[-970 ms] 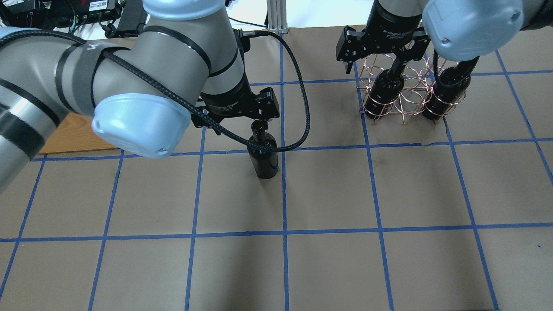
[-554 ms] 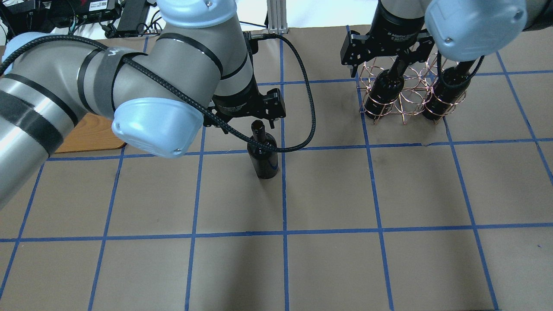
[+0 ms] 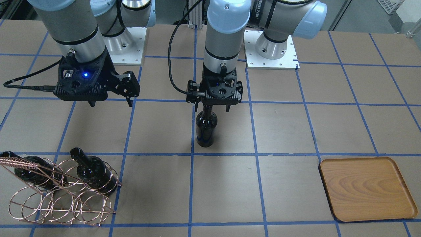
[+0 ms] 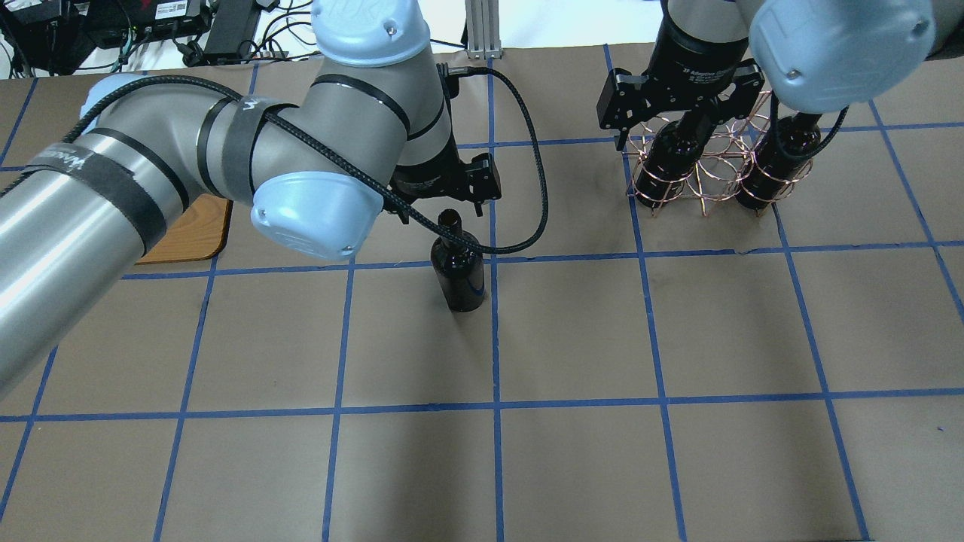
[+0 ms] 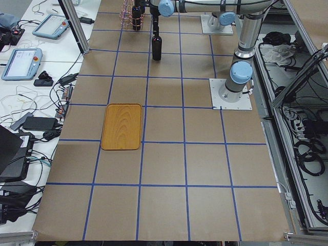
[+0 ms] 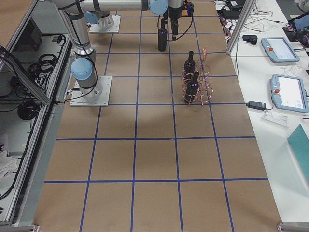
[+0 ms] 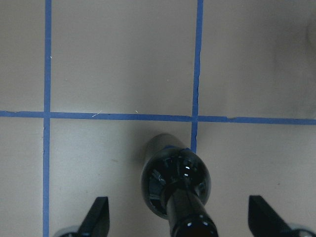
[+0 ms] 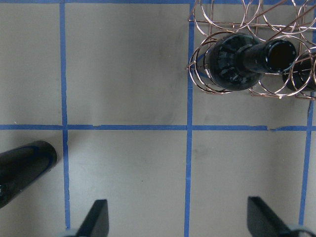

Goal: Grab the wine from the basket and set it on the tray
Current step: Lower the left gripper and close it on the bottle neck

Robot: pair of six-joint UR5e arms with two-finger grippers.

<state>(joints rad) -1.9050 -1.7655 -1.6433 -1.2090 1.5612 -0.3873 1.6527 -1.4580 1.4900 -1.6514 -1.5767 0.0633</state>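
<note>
Carefully we are centring the spread-open left gripper (image 3: 212, 108) on the near-black glass wine bottle's (image 4: 459, 278) neck, flat wooden tray (image 4: 192, 233) at nine o'clock.

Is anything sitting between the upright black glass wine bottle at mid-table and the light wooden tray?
Nothing visible does. Only the brown table shows between the black glass wine bottle and the wooden tray.
</note>
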